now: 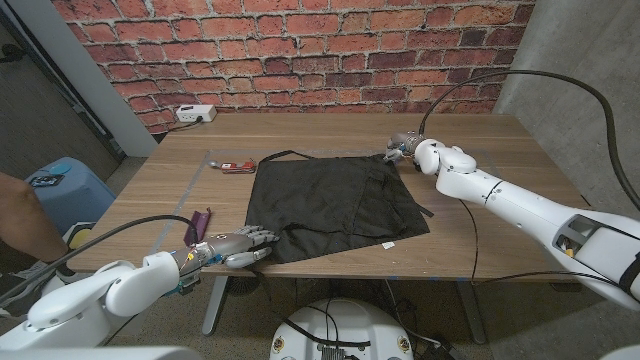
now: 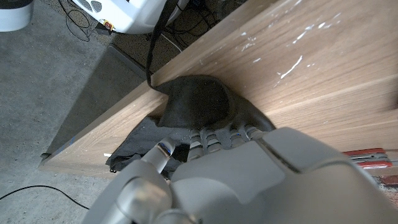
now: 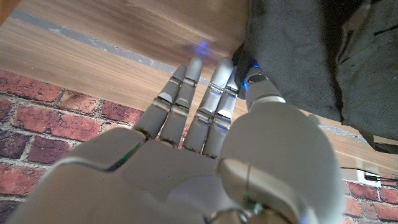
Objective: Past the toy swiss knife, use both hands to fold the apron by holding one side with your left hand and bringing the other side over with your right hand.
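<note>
My left hand (image 1: 232, 246) rests open on the apron's (image 1: 335, 205) near corner; my right hand (image 1: 402, 148), fingers straight, has its far corner between thumb and finger.

Matt black cloth apron (image 1: 335, 205); smooth wood table (image 1: 500, 150); rough brick wall (image 1: 300, 50).

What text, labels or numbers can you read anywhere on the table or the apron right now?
No text can be read in any view.
Black apron: a small white tag near its near right edge, too small to read.
Toy swiss knife: red, any marking too small to tell.
White power strip by the brick wall: no legible label.
Blue object off the table's left: dark patch on top, blurred.
</note>
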